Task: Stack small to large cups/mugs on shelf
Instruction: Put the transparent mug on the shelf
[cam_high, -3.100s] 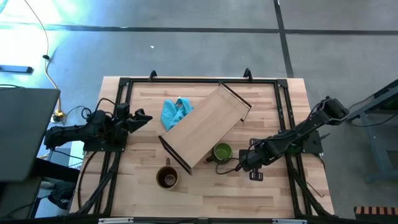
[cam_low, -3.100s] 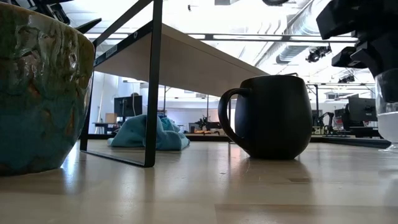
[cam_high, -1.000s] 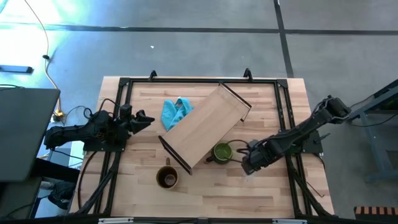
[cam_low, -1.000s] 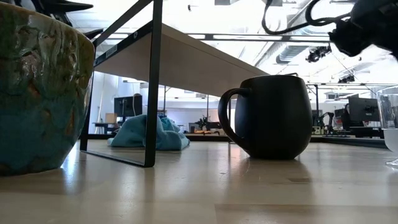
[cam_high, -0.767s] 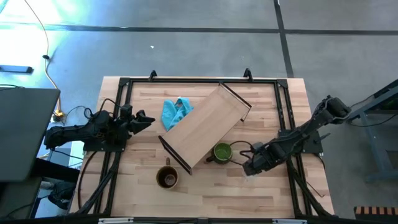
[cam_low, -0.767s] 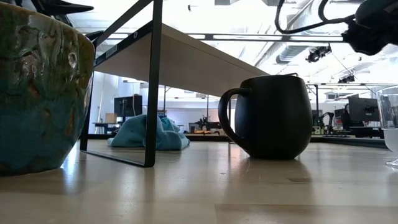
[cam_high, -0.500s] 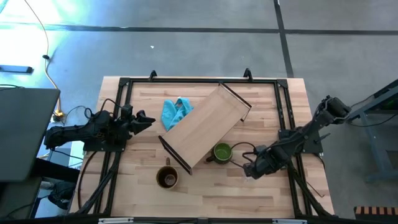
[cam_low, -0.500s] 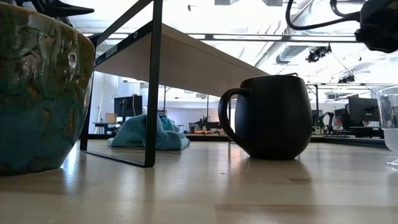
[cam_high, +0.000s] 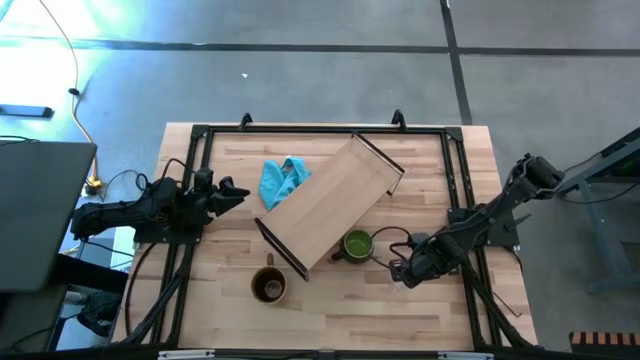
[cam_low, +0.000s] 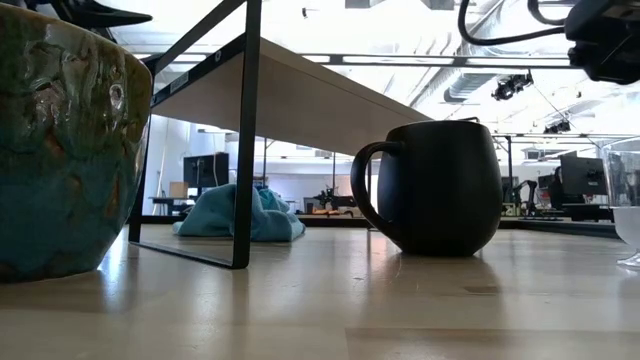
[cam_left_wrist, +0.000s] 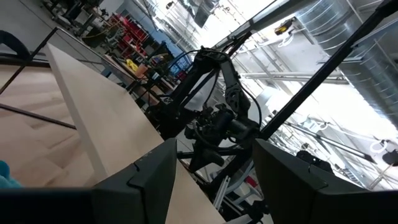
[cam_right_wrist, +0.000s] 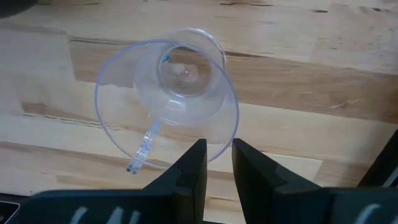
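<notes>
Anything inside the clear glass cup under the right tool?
Nothing shows inside the clear glass cup: through its open mouth you see its clear base and the wooden tabletop below. The right tool hangs above its rim; its fingers cover a small part of the rim.

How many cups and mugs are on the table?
3. The green mug stands beside the shelf. The brown mug sits near the table's front edge. The clear glass cup stands right under the right gripper. None seem hidden.

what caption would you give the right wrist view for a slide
Right gripper poised directly above the clear glass cup, which stands upright on the wooden tabletop, fingers narrowly parted near its rim.
</notes>
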